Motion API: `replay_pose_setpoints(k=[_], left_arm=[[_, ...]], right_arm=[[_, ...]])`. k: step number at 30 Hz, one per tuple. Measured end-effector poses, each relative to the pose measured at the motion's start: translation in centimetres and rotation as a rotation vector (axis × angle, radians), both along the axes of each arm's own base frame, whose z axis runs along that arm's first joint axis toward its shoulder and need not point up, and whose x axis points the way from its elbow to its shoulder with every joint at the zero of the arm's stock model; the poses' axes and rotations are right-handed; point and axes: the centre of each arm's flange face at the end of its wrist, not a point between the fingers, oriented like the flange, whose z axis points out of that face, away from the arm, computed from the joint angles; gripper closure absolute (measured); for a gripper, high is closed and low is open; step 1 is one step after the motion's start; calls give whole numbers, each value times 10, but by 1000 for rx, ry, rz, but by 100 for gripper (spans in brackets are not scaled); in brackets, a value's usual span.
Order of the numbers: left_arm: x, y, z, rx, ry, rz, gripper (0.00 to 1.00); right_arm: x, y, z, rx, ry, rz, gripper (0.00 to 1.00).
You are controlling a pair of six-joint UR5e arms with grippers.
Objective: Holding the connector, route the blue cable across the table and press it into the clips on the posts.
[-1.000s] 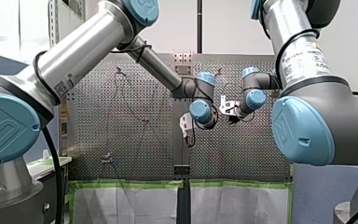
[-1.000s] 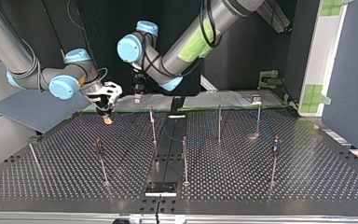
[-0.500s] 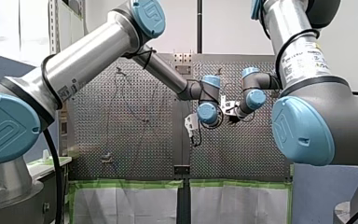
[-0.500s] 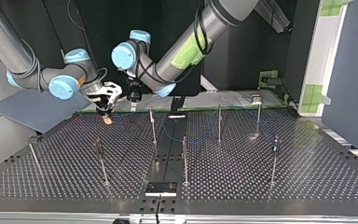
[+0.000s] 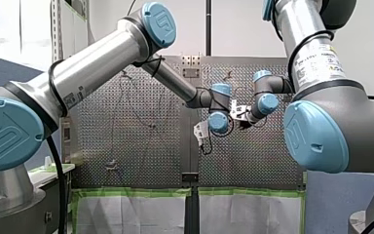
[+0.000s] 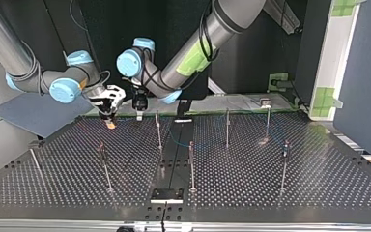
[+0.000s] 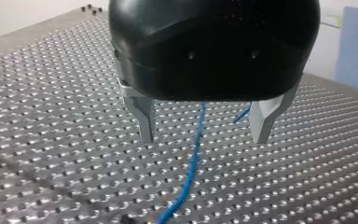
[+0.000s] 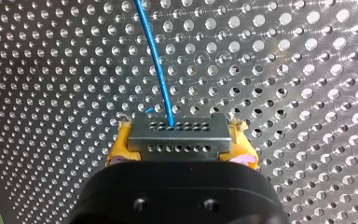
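My right gripper point(image 8: 182, 144) is shut on the grey connector point(image 8: 177, 134), with a yellow pad point(image 8: 120, 145) on either side of it. The blue cable point(image 8: 156, 60) leaves the connector and runs away over the perforated plate. In the top view this gripper point(image 6: 109, 117) hangs low over the table's far left part. My left gripper point(image 7: 204, 135) stands open just above the plate, its metal fingers point(image 7: 142, 116) astride the blue cable point(image 7: 193, 158) without touching it. It hangs close beside the right gripper in the top view point(image 6: 139, 112) and in the front view point(image 5: 202, 138).
Several thin posts with clips stand on the table, among them one point(image 6: 158, 130) near the grippers, one point(image 6: 191, 164) at the middle and one point(image 6: 284, 164) at the top view's right. A small black plate point(image 6: 166, 195) lies at the near edge.
My left arm has shifted only slightly, keeping its open gripper close to my right gripper. The right gripper has stayed put with the connector.
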Motion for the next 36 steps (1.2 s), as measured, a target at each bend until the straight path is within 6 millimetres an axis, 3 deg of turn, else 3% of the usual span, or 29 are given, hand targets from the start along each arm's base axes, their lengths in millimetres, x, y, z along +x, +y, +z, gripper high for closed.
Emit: replay_pose_setpoints(k=[12,23,34,36], left_arm=[[14,-1,-4,-16,-6,9,0],[26,-8,-36,17,43,52,0],[33,-15,-20,8,26,81,0],[32,-14,-21,18,28,93,4]], right_arm=[[0,0,0,1,-1,3,100],[0,0,0,1,-2,6,100],[0,0,0,-1,-3,6,100],[0,0,0,-1,-4,9,100]])
